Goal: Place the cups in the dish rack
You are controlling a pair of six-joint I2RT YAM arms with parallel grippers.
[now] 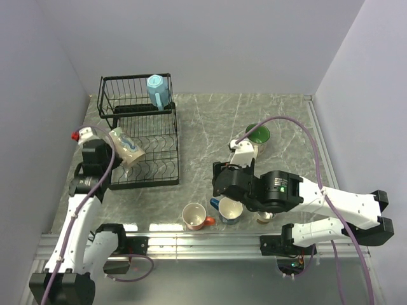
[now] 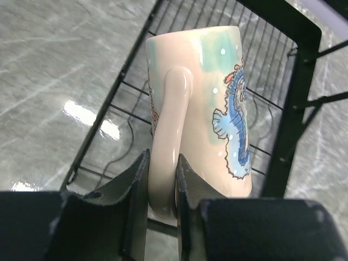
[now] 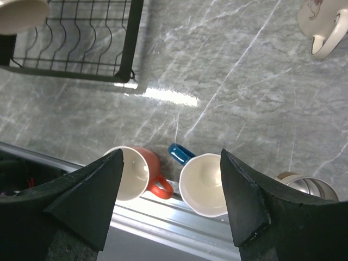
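My left gripper [image 2: 162,179] is shut on the handle of a cream cup with a blue seahorse [image 2: 206,103], holding it tilted over the left edge of the black dish rack [image 1: 146,184]. A light blue cup [image 1: 158,91] stands in the rack's upper shelf. My right gripper [image 3: 171,163] hangs open above the orange-red cup [image 3: 133,174] and the dark blue cup [image 3: 204,185], with nothing between its fingers. Both cups stand upright near the table's front edge. A cream cup that is green inside [image 1: 257,135] stands further back.
A small metal cup [image 1: 264,218] stands just right of the dark blue one, under my right arm. A metal rail [image 1: 210,244] runs along the table's near edge, close in front of the front cups. Grey walls close in the table on the left, back and right.
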